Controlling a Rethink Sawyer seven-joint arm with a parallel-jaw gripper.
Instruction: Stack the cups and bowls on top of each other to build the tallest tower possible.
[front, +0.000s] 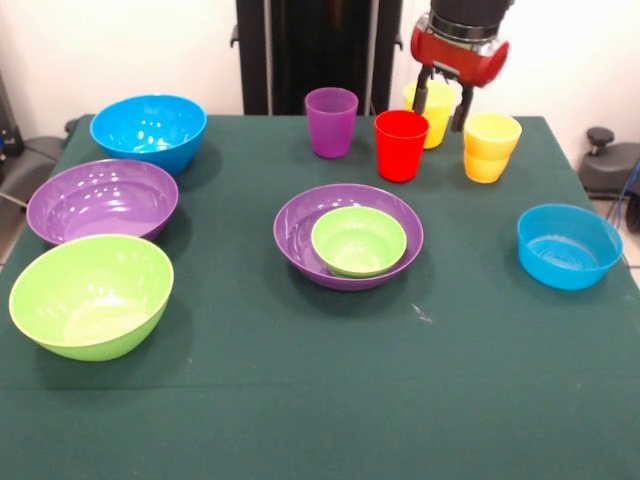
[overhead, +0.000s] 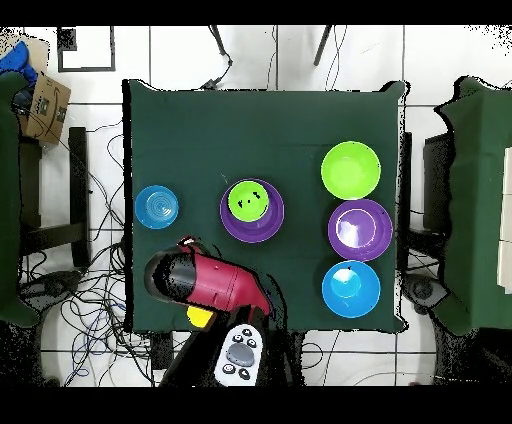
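Note:
My gripper (front: 442, 102) hangs open at the back of the table, right of centre, its fingers near the rim of a yellow cup (front: 428, 118). Whether they touch it I cannot tell. A second yellow cup (front: 491, 147) stands just right of it, a red cup (front: 401, 145) just left, and a purple cup (front: 331, 121) further left. At mid-table a small green bowl (front: 358, 240) sits inside a large purple bowl (front: 300, 235). In the overhead view my arm (overhead: 205, 282) covers the cups except for a yellow one (overhead: 200, 316).
At the left stand a large blue bowl (front: 148, 130), a large purple bowl (front: 102, 200) and a large lime green bowl (front: 90, 295). A small blue bowl (front: 568, 246) sits at the right. The robot's black pedestal (front: 320, 50) is behind the table.

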